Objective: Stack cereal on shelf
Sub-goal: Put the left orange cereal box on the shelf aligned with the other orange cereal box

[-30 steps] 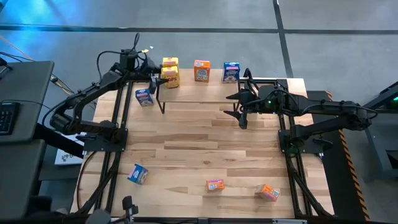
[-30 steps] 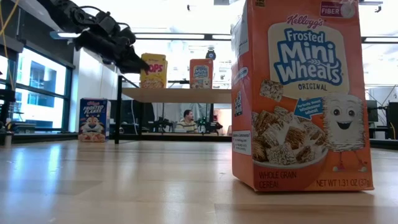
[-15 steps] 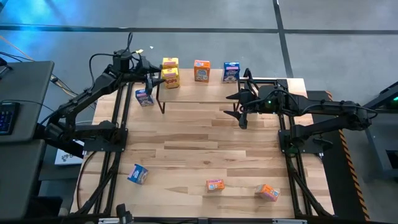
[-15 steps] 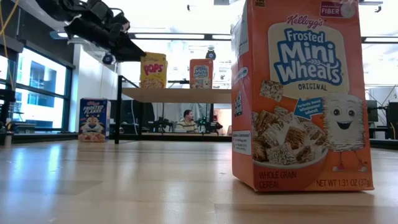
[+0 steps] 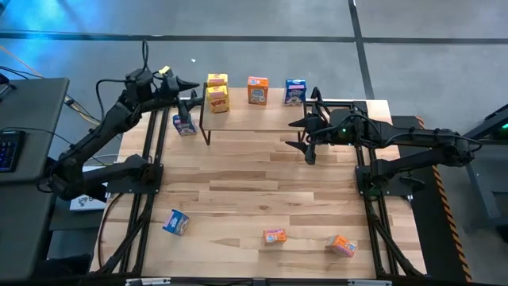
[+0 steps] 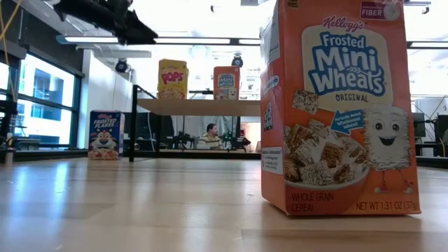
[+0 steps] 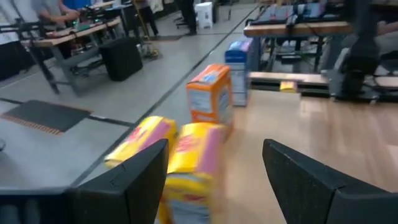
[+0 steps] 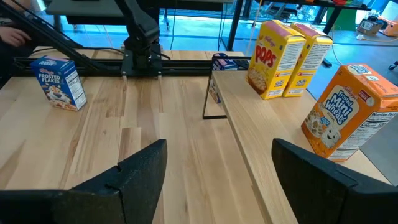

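Shelf [image 5: 262,107], upper centre: you have four cereal boxes [image 5: 217,99] upright in a row, labels out. Four wait on the counter [image 5: 254,191]. Left end effector [image 5: 184,86] hangs spread, empty, beside the yellow pair (clear of them). Right end effector [image 5: 300,133] waits spread, centre right.

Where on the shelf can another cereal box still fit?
The shelf has bare plank at its right end, in front of the blue box, beside the right gripper. Its left end is crowded: two yellow boxes together, then the orange box.
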Controlling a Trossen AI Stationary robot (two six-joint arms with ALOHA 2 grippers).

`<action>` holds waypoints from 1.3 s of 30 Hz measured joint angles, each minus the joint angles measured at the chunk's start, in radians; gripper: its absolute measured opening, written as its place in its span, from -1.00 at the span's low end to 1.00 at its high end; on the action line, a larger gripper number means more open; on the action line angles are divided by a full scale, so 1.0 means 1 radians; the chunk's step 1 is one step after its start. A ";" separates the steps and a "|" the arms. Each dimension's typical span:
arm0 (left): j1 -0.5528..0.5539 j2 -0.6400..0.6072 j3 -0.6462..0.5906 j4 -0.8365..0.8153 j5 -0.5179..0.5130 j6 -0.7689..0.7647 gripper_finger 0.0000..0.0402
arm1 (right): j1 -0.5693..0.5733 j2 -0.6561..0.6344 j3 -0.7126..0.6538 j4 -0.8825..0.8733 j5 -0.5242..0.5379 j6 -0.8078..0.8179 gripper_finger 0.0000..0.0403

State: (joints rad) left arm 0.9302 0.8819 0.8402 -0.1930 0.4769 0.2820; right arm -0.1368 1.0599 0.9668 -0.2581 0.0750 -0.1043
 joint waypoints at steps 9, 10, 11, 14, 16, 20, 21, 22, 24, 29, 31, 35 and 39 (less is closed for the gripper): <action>-0.277 0.003 0.000 -0.012 -0.077 -0.046 0.25 | 0.000 0.000 0.000 0.000 0.000 0.000 0.40; -0.316 0.008 0.000 -0.011 -0.097 -0.046 0.25 | 0.000 0.000 0.000 0.000 0.000 0.000 0.40; -0.354 0.012 0.000 -0.010 -0.122 -0.047 0.25 | 0.000 0.000 0.000 0.000 0.000 0.000 0.40; -0.456 0.027 0.000 0.011 -0.218 -0.064 0.25 | 0.000 0.000 0.000 0.000 0.000 0.000 0.40; -0.526 0.040 0.000 0.030 -0.281 -0.081 0.25 | 0.000 0.000 0.000 0.000 0.000 0.000 0.40; -0.656 0.082 0.000 0.052 -0.382 -0.110 0.25 | 0.000 0.000 0.000 0.000 0.000 0.000 0.40; -0.686 0.095 0.000 0.062 -0.407 -0.116 0.25 | 0.000 0.000 0.000 0.000 0.000 0.000 0.40; -0.714 0.110 0.000 0.072 -0.431 -0.123 0.25 | 0.000 0.000 0.000 0.000 0.000 0.000 0.40; -0.769 0.144 0.000 0.097 -0.483 -0.144 0.25 | 0.000 0.000 0.000 0.000 0.000 0.000 0.40; -0.885 0.242 0.026 0.125 -0.603 -0.202 0.25 | 0.000 0.000 0.000 0.000 0.000 0.000 0.40; -0.926 0.288 0.050 0.126 -0.647 -0.203 0.25 | 0.000 0.000 0.000 0.000 0.000 0.000 0.40; -0.997 0.384 0.109 0.124 -0.710 -0.203 0.25 | 0.000 0.000 0.000 0.000 0.000 0.000 0.40; -1.056 0.479 0.169 0.125 -0.751 -0.202 0.25 | 0.000 0.000 0.000 0.000 0.000 0.000 0.40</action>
State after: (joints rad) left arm -0.1255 1.3606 1.0095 -0.0676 -0.2737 0.0797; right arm -0.1369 1.0599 0.9672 -0.2584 0.0750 -0.1043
